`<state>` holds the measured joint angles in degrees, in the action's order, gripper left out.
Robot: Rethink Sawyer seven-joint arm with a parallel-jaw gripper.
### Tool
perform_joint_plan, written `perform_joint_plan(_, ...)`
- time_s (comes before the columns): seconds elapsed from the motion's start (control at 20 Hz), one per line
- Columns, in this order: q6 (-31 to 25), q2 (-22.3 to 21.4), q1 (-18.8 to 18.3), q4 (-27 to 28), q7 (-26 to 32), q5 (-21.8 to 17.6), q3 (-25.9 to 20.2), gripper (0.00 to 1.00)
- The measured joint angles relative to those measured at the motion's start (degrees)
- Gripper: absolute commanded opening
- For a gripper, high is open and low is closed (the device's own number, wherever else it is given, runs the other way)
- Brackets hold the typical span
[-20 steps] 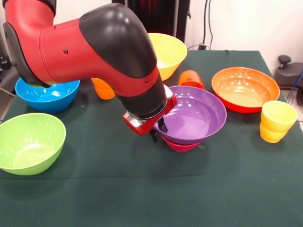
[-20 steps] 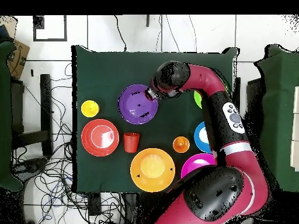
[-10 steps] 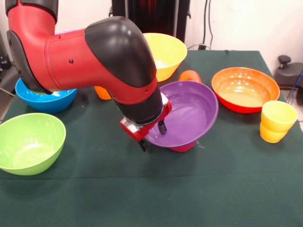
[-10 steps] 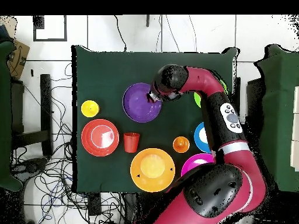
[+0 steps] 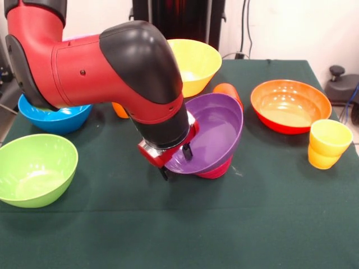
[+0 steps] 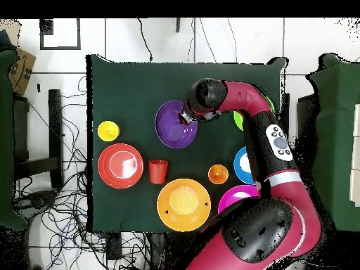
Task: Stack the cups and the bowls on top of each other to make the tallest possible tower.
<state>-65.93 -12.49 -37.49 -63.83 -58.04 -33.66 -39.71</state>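
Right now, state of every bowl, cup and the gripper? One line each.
gripper: open at the purple bowl's rim
purple bowl: tilted steeply, resting on the small red bowl
small red bowl: under the purple bowl, mostly hidden
green bowl: upright, empty
blue bowl: upright, partly behind the arm
yellow bowl: upright
orange bowl: upright, empty
yellow cup: upright
red-orange cup: behind the purple bowl, pose unclear

Gripper [image 5: 175, 161] open at near-left rim of purple bowl [image 5: 210, 134]; bowl tilted steeply, resting on small magenta-red bowl [image 5: 217, 169]; green bowl [image 5: 33, 168] near left.
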Motion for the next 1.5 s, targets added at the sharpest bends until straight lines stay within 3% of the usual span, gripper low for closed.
perform_joint_plan(0.85,0.04,-2.64,-1.65,-2.46,0.00,-0.21,-0.03,1.00)
perform_joint_plan(1.5,2.49,-14.65,-1.76,-14.36,0.00,0.75,-0.36,1.00)
